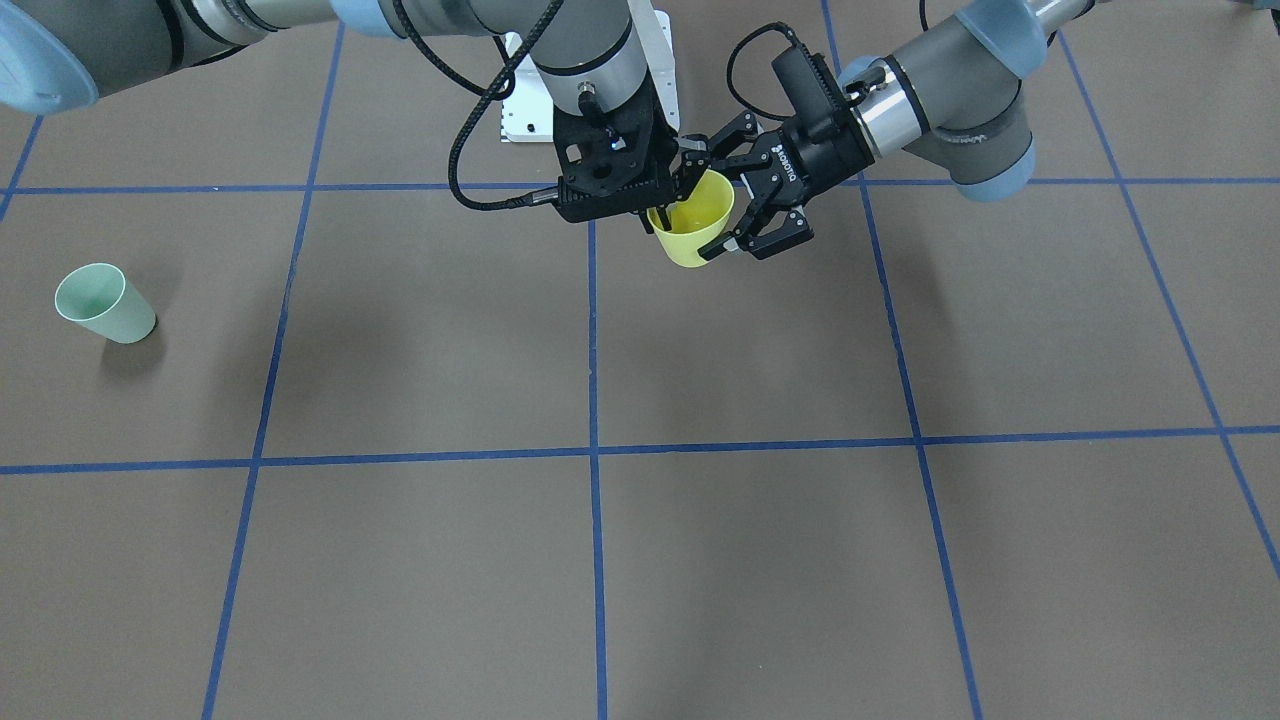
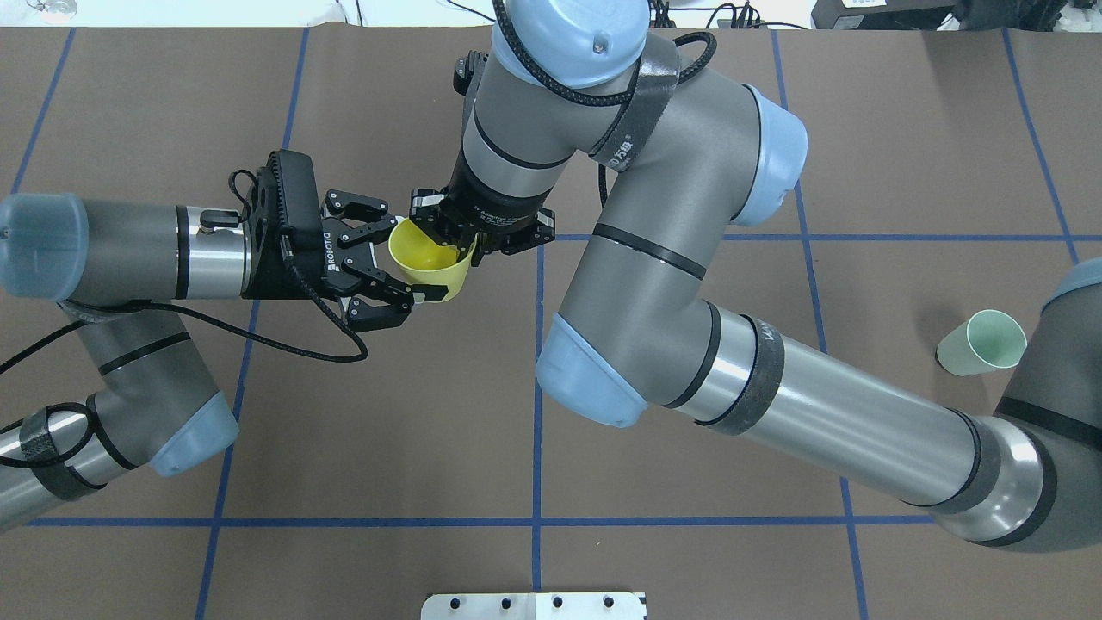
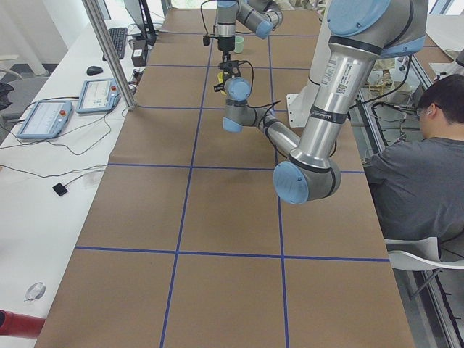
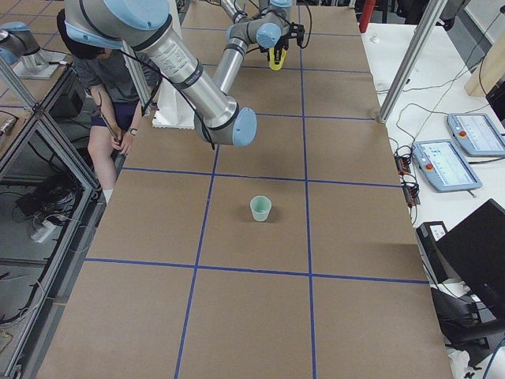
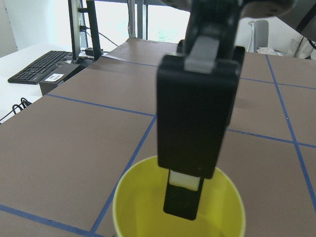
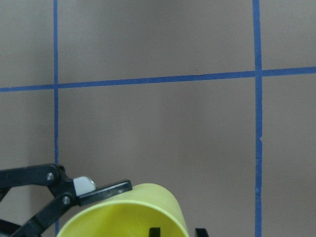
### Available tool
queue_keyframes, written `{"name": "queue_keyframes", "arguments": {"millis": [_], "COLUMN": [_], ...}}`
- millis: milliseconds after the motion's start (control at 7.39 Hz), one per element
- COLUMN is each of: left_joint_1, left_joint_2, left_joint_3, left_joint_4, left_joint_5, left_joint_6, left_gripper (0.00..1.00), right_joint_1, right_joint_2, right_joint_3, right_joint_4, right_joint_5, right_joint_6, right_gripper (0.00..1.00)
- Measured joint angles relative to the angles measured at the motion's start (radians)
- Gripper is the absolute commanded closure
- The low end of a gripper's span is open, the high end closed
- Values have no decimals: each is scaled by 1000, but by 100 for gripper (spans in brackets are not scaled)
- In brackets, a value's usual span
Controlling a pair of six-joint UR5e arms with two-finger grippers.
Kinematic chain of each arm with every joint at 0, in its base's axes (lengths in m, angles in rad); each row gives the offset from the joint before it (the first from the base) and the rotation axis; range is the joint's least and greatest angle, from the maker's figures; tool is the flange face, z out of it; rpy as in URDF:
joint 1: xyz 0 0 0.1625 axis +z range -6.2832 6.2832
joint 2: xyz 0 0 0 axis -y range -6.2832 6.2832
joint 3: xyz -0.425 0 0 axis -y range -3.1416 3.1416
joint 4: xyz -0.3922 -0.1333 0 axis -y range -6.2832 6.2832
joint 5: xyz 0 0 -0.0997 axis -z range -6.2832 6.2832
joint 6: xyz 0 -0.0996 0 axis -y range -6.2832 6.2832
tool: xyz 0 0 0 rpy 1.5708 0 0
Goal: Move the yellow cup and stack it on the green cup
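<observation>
Two grippers meet on the yellow cup [image 1: 692, 228], held mid-air: left gripper [image 1: 718, 203] clamped across its body, right gripper [image 1: 672, 200] straddling the rim, pinch uncertain. Green cup [image 1: 105, 303] stands well apart; handover and stacking remain.

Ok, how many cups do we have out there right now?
2. The yellow cup is up off the table near the middle, between the left gripper and the right gripper. The green cup stands alone on the robot's far right. None seem hidden.
</observation>
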Motion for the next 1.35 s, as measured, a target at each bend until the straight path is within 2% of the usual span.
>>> {"name": "queue_keyframes", "arguments": {"millis": [135, 271, 541, 677, 1354], "left_joint_1": [4, 5, 6, 6, 6], "left_joint_2": [-1, -4, -8, -8, -7], "left_joint_3": [-1, -1, -1, -3, -3], "left_joint_4": [-1, -2, -4, -7, -11], "left_joint_5": [-1, -3, -10, -11, -13], "left_joint_6": [0, 0, -1, -3, -16], "left_gripper": [73, 46, 5, 0, 0], "right_joint_1": [1, 2, 4, 5, 8], "right_joint_2": [0, 0, -3, -4, -31], "right_joint_3": [-3, -7, -9, -9, 48], "right_joint_4": [0, -3, -22, -29, -38], "right_joint_5": [-4, -7, -12, -16, -17], "right_joint_6": [-6, -9, -10, -10, -10], "right_gripper": [100, 100, 100, 100, 100]}}
